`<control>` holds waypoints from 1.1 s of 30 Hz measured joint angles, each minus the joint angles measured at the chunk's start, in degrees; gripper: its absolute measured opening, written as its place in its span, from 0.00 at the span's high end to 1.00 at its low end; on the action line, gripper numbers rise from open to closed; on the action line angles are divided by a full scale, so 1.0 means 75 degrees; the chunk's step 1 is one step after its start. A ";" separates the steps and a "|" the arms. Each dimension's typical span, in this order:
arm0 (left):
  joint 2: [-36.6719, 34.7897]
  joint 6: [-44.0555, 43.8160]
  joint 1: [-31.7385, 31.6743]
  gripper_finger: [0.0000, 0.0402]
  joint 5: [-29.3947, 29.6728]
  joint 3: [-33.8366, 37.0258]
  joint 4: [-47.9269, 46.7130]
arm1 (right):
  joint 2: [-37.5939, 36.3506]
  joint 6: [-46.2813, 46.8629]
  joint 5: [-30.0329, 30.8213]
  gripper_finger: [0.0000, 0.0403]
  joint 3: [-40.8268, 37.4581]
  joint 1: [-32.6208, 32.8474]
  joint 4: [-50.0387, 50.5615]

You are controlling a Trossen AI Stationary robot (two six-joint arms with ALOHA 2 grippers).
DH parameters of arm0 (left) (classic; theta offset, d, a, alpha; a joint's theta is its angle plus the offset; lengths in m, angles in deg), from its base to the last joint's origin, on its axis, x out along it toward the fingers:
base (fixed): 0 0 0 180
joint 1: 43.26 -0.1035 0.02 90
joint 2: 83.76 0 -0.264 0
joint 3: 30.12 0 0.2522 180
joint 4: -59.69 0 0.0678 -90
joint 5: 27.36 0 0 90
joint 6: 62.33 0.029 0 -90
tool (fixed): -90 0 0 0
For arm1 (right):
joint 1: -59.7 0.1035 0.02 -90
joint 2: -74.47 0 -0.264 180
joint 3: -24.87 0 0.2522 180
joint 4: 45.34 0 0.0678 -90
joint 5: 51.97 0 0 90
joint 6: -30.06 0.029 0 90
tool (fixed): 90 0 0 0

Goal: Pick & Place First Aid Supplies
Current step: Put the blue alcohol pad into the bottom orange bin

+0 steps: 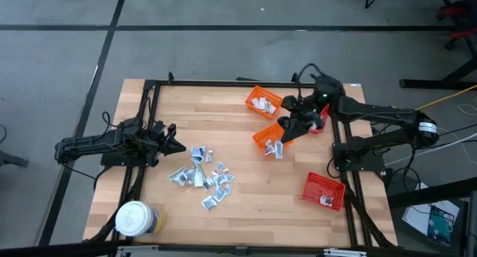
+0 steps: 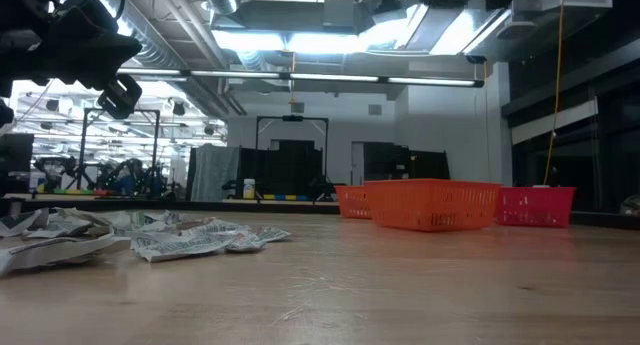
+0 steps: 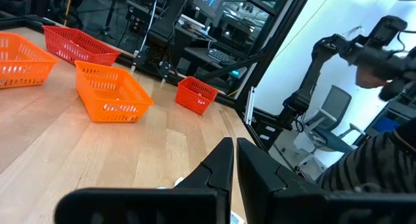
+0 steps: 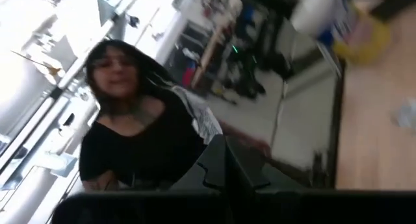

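The first aid supplies (image 1: 200, 176) lie heaped mid-counter, just right of my left fingers (image 1: 177, 146), which are nearly shut and empty. My right fingers (image 1: 287, 135), shut, hover over an orange basket (image 1: 268, 136). The sachets look light, thin and slippery; I'd pinch one by a raised edge.

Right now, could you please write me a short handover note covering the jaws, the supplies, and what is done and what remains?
Left gripper: jaws shut, empty, at the table's left, beside the pile.
Right gripper: jaws shut, a sachet held at the tips, above the middle orange basket.
Supplies: main pile of sachets loose mid-table.
Done: some sachets in the far orange basket, some at the middle one, one in the red basket.
Left: the pile still needs placing.
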 joint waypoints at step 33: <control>0.0000 0.0000 0.0000 0.96 -0.0001 0.0000 0.0000 | 0.0864 -0.5740 0.6428 0.97 0.0000 -0.0814 0.7744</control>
